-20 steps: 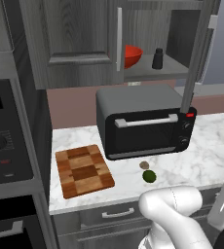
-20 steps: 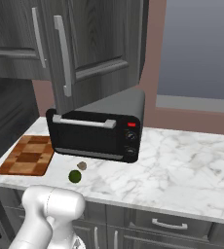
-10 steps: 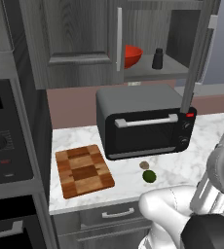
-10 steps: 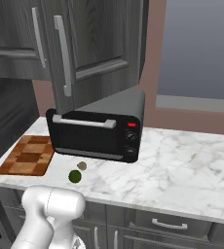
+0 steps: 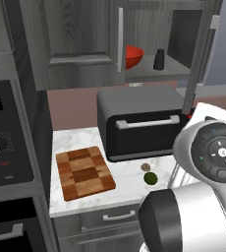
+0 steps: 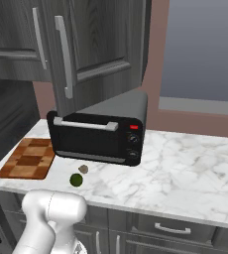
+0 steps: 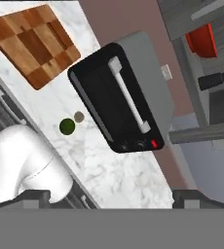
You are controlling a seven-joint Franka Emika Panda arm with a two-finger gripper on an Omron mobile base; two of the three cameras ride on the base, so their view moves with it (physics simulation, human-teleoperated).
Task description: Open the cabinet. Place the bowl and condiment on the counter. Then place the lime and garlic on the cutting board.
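Kitchen wall and dark cabinetry take up most of what I see from the base. Largest of the task pieces is the cabinet (image 5: 80, 44), up high and well away from my gripper (image 7: 111, 197); its right door stands swung out, edge-on in the left base view. On the hand camera the two finger tips sit far apart at the bottom corners, so the jaws are spread wide with nothing between them.

Below runs the counter (image 6: 185, 163), white marble, stretching away from the tool. A black toaster oven (image 5: 139, 128) sits on it against the wall, between my gripper and the open shelf as the hand camera frames it.

Next down in size, the cutting board (image 5: 84, 171) lies flat on the marble, bare, off to the far side of the oven from the tool, toward the top left of the hand view.

Inside the open cabinet the bowl (image 5: 133, 55) rests on the shelf, and the condiment (image 5: 158, 59) stands upright just beside it, apart from it.

Smallest are the lime (image 7: 66, 127) and garlic (image 7: 79, 116), side by side on the counter in front of the oven, near each other, off the board.
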